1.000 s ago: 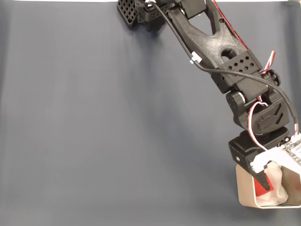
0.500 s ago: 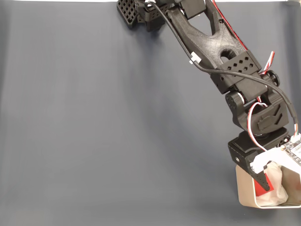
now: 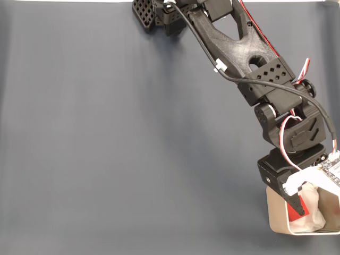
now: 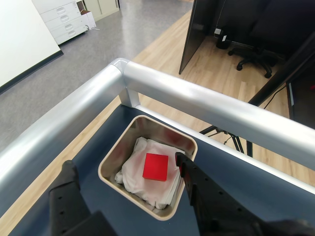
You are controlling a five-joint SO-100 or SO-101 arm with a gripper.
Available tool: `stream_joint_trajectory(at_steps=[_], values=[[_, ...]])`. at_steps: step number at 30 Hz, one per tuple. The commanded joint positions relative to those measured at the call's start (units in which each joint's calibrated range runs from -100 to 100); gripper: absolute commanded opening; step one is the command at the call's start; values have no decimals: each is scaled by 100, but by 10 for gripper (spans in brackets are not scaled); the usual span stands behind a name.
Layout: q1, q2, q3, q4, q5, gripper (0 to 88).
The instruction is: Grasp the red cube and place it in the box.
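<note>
cube [image 4: 156, 166] lies flat on the white lining inside the box [image 4: 109, 157], free of both fingers. your gripper [image 4: 125, 174] hangs above it with jaws spread wide, so the drop looks done.

From my fixed view the arm covers part of the box [image 3: 276, 215], the frame edge cuts it, and the cube [image 3: 302, 202] barely peeks out.
</note>
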Motion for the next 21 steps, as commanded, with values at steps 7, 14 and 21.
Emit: stream_joint_trajectory(at_steps=[7,14,21], values=[[195,-739,-48,-250,-88,0],[578,-1683,573,-266,-269,0],[1189,-3252,2179,-307,-449,0]])
